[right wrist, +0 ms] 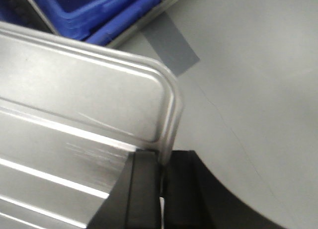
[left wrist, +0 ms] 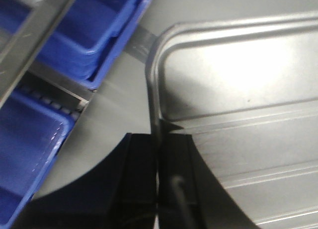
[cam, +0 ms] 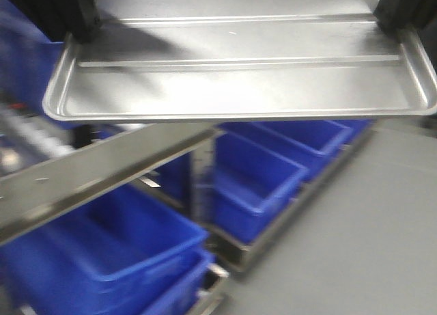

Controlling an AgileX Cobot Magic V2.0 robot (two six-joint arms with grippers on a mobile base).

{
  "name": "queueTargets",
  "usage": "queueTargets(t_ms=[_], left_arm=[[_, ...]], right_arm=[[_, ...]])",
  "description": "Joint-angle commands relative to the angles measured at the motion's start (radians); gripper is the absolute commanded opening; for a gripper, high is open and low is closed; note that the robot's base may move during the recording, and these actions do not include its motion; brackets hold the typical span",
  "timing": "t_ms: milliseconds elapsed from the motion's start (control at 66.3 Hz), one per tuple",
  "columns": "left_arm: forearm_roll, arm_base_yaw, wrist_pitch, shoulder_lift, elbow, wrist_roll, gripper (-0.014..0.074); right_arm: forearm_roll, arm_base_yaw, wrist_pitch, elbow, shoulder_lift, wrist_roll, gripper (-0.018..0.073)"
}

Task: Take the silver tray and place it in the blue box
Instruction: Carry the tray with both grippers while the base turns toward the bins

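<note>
Both sets of jaws are clamped on the rim of the silver tray (cam: 239, 83). My left gripper (left wrist: 159, 145) pinches its left short edge, one finger inside the rim and one outside. My right gripper (right wrist: 163, 164) does the same on the right short edge. So the tray hangs in the air between my arms, ribs running side to side, and not in any box.

Grey floor (cam: 369, 233) takes up the most room, wide and bare on my right. A slanted metal beam (cam: 102, 168) crosses below the tray's front-left corner; how much height separates them I cannot tell. Beneath the beam sits the nearest blue box (cam: 130, 260), open side up. Other blue boxes (cam: 273, 158) line up behind it in a metal frame (cam: 232, 250), all lower than the tray.

Only the front view shows both short edges at once, with the boxes under the tray's front edge. My left wrist view shows a rounded corner over floor, with boxes off to its left. My right wrist view adds a strip of tape (right wrist: 171, 45) on the floor beyond the tray's corner.
</note>
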Motion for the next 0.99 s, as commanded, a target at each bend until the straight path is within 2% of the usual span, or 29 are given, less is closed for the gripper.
queueTargets(t_ms=[0,980], left_arm=[[0.043,-0.007,0.021,-0.027,-0.022,0.036,-0.0105],[0.043,-0.007,0.021,-0.027,-0.022,0.036,-0.0105]], right_arm=[[-0.06,-0.005,-0.036,-0.037,-0.031,-0.022,0.006],[-0.06,-0.005,-0.036,-0.037,-0.031,-0.022,0.006]])
